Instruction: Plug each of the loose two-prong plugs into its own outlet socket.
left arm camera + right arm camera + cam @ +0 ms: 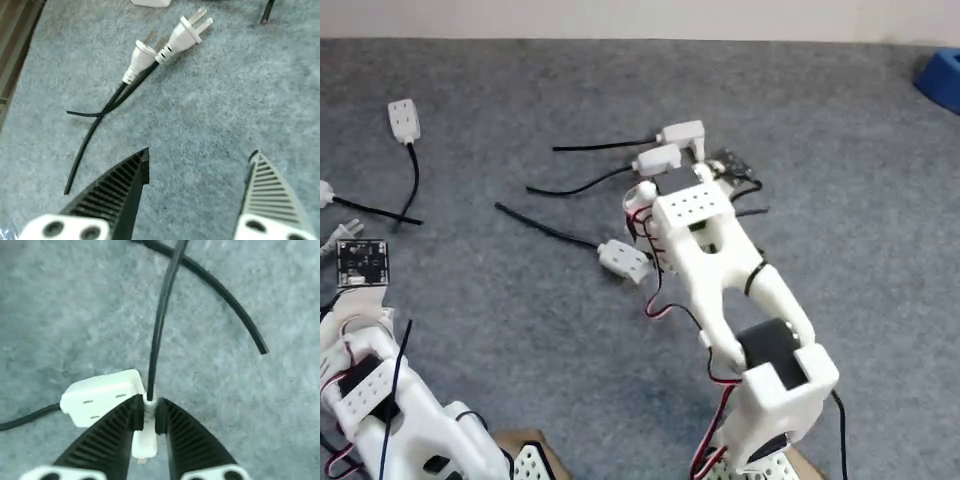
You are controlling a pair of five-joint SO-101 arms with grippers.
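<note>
1. Right gripper point(147, 404): we see its fingers pinched narrow on a white plug point(144, 441). The plug's black cord point(159, 325) runs away from the fingertips over the grey carpet point(60, 300).
2. Just beside the held plug lies a white outlet socket point(100, 396), slots facing up, against one finger. Only a tip of the plug's prongs shows, so we cannot tell how they sit.
3. In the high view the right arm point(720, 260) covers its own gripper. We count three white pieces on cords near its tip: an upper piece point(682, 132), a middle piece point(657, 158) and a lower piece point(623, 257). We cannot tell which one is held.
4. Left gripper point(200, 152): it stands part open over the carpet with nothing in it.
5. Beyond its tips we count two loose plugs side by side, prongs bare: a near plug point(141, 54) and a far plug point(186, 34). Their black cords cross on the carpet.
6. One more socket point(404, 120) lies well apart, at the far left of the high view.
7. A white object point(150, 2) is cut off at the edge of the left wrist view, so we cannot name it. A second cord point(235, 315) ends in a bare tip near the right gripper.
</note>
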